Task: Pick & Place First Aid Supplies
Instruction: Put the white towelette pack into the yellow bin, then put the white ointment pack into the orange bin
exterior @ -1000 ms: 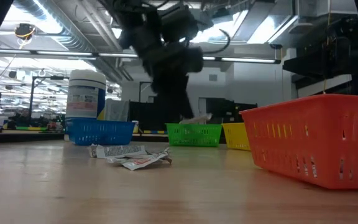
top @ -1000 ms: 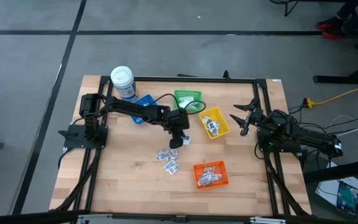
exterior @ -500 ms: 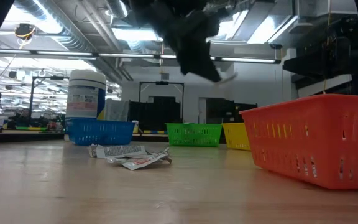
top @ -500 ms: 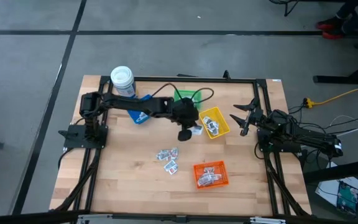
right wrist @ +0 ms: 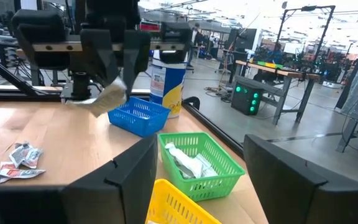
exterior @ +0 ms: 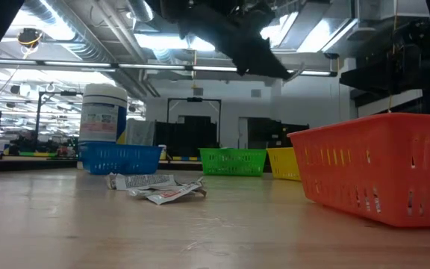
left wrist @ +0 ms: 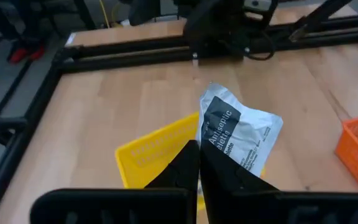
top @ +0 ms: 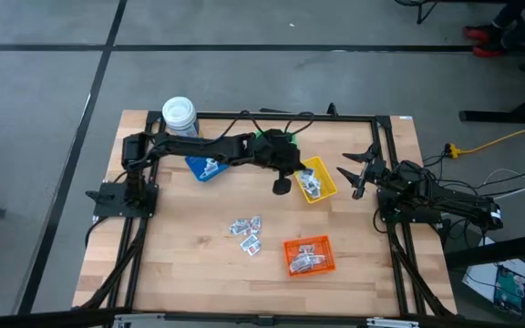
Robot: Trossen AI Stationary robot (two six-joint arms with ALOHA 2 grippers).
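Observation:
My left gripper [top: 283, 186] hangs just left of the yellow bin [top: 323, 173], shut on a silvery-white packet [left wrist: 236, 132] printed "Antiseptic". In the low view it is high above the table [exterior: 260, 54]. A loose pile of packets [top: 247, 231] lies flat on the wood at the table's middle, also seen as the pile [exterior: 155, 187]. More packets lie in the yellow bin, the green bin [top: 275, 143] and the orange bin [top: 309, 256]. My right gripper [top: 352, 173] waits open at the table's right side, touching nothing. My left gripper pinches the packet between its two fingers [left wrist: 188, 158] at the packet's lower edge [left wrist: 217, 148]. The packet sticks out past the fingertips, crumpled and lifted clear, over the yellow bin's rim [left wrist: 157, 148].
A blue bin [top: 206, 167] and a white-lidded jar [top: 180, 117] stand at the far left. The orange bin [exterior: 387, 168] sits nearest the low camera. Black frame rails [top: 386, 146] run along the table's edges. Bare wood lies between the pile and the near edge.
My left gripper, staying shut on the packet, has risen from just above the pile and swung toward the far right, up to the yellow bin. The packet has gone from near the table to held high in the air. The pile has stayed in place.

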